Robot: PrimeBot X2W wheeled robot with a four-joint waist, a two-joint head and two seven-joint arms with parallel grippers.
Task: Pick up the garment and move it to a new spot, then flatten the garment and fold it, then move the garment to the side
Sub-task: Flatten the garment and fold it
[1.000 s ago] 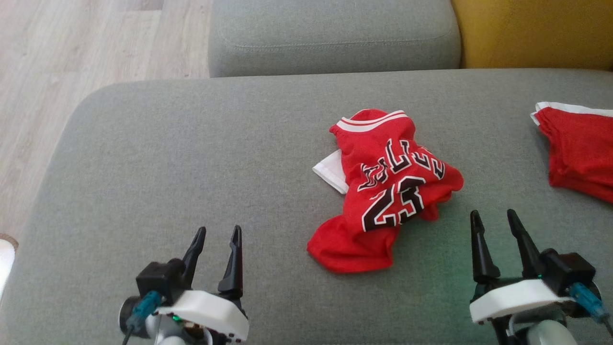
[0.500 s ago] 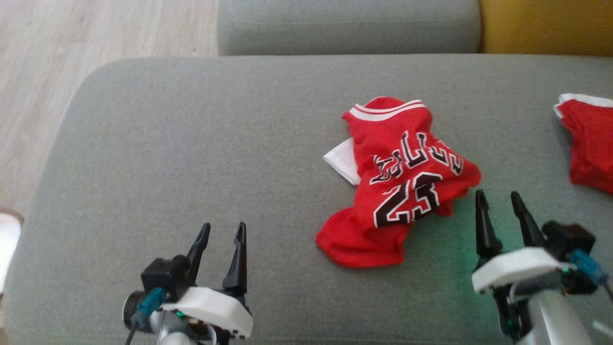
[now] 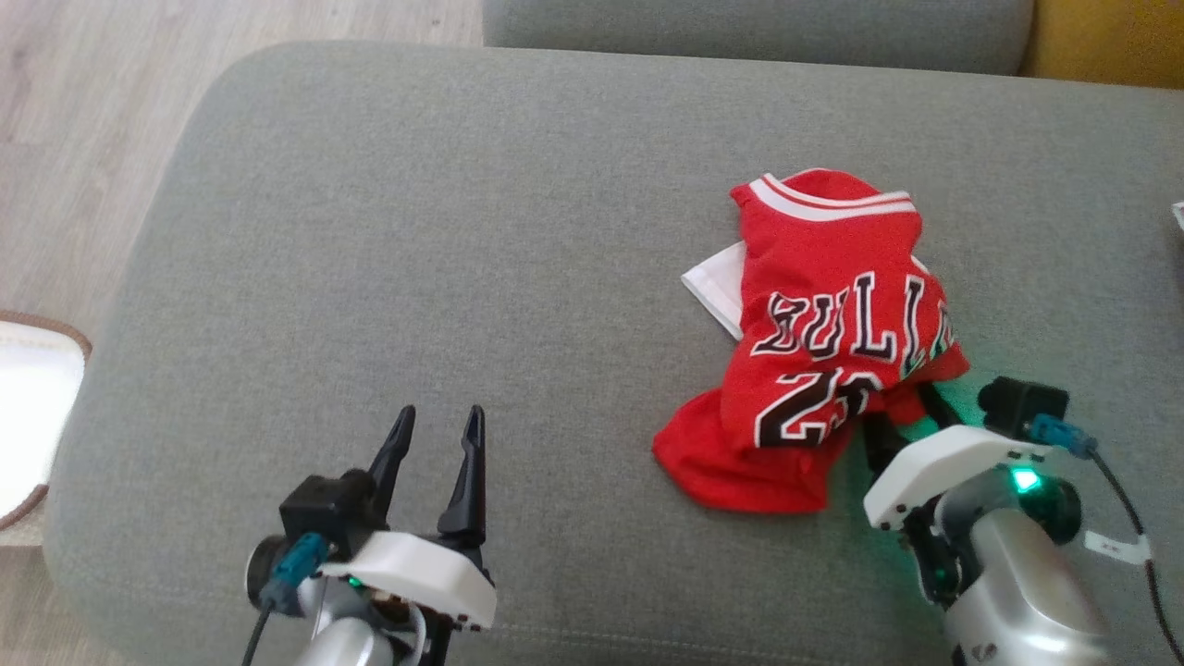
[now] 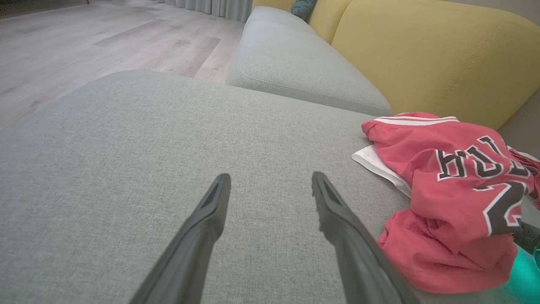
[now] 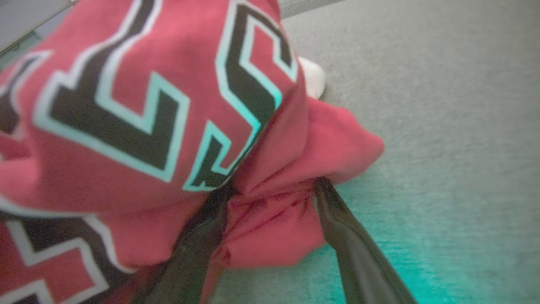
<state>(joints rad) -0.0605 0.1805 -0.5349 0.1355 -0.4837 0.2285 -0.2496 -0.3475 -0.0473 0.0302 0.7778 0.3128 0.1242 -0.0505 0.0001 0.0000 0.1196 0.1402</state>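
The garment (image 3: 828,305) is lying crumpled on the right half of the grey cushion (image 3: 444,231). Its collar is pointing away from you and its lettering is facing up. One white sleeve (image 3: 717,287) is poking out on its left side.

Your right gripper (image 5: 272,185) is sitting at the near right edge of the heap. Its fingers (image 5: 337,228) are standing spread and unclenched, with a bunched red fold between them, and they are gripping nothing yet. One finger is lying under the numbered panel. The other is lying along the fold's outer side, low against the cushion.

Your left gripper (image 3: 442,416) is hovering over bare cushion, well apart from the garment. Its fingers are likewise spread and holding nothing.

Risks as I'm reading them:
- You're straddling only a small outer fold. Closing here may be catching a single layer, so the rest could be trailing, dragging or slipping free on the lift.
- The tips are sitting very low, so closing now could be pinching the cushion cover along with the cloth.
- Driving further in before closing could be shoving the heap away instead of gathering it.
- A one-point lift is likely leaving the garment hanging twisted, with the sleeve tucking under. That would be making the flattening harder.
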